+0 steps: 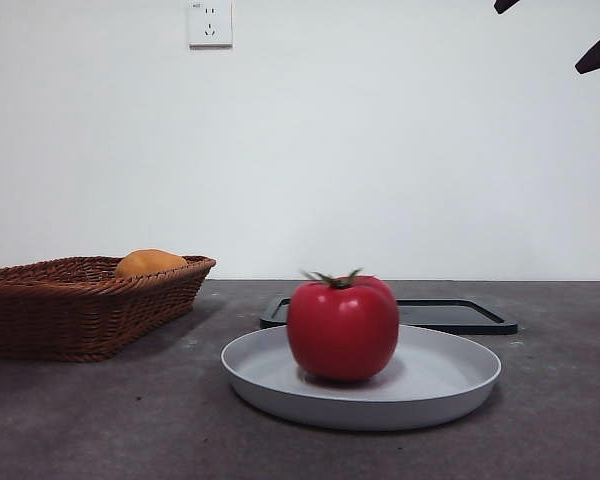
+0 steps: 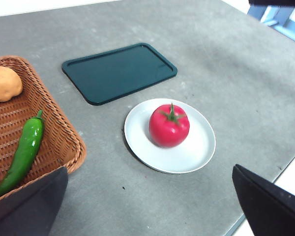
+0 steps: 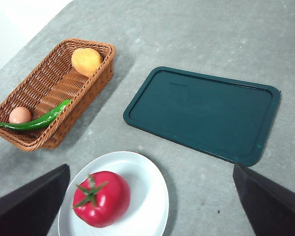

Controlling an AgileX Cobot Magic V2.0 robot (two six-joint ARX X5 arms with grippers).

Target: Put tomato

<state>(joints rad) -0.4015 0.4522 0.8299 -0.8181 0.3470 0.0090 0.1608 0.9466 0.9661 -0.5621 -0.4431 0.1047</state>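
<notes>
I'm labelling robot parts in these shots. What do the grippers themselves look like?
Each gripper shows two plain matte black jaws, broad, flat and wedge-shaped, tapering to angular tips. That holds for the left gripper and the right gripper. No cables, markings or sleeves are visible. The front view shows only black tips.

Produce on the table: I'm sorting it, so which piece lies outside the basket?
The tomato. It sits alone on the white plate, while the pepper, egg and orange fruit all lie in the basket.
</notes>
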